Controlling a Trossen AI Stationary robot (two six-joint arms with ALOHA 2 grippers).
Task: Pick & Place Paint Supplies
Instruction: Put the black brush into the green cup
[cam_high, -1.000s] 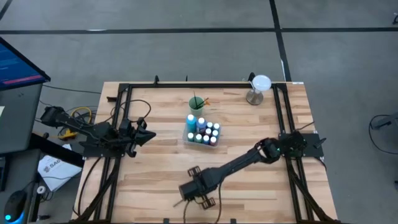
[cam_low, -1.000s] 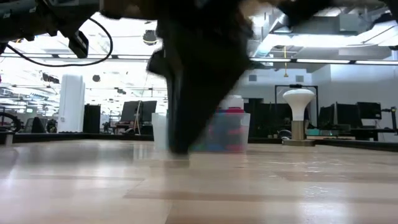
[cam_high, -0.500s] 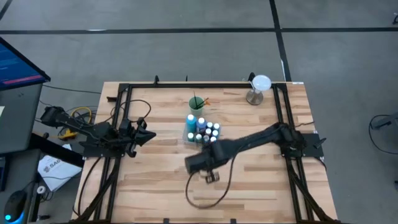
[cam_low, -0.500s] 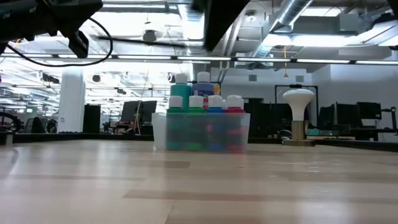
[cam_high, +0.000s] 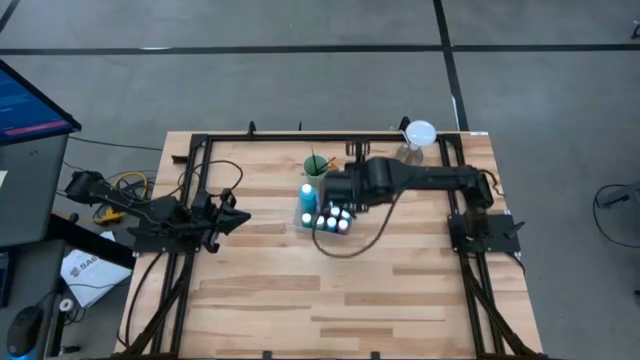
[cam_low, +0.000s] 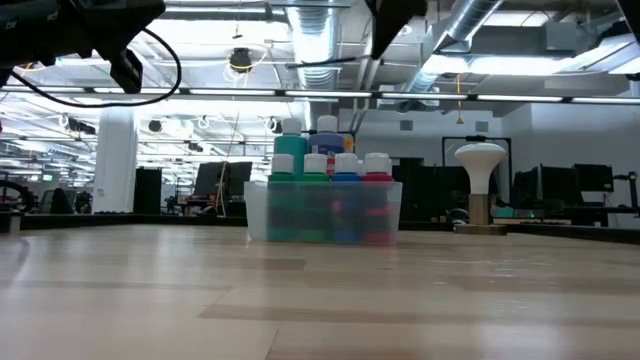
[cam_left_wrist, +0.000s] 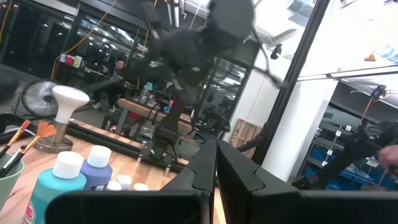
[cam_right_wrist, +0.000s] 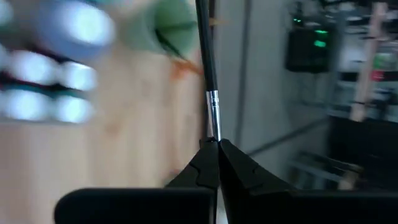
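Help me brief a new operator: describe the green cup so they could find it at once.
On the wooden table, look near the middle of the far edge, just behind the clear tray of white-capped paint bottles. The green cup stands there beside the right gripper. It alone is open-topped, with thin brushes sticking out.

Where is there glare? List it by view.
Low view: ceiling lights glare behind the tray. High view: even light on the table. Left wrist view: bright lights beyond the left claw. Right wrist view: none; right claw grips a paintbrush.
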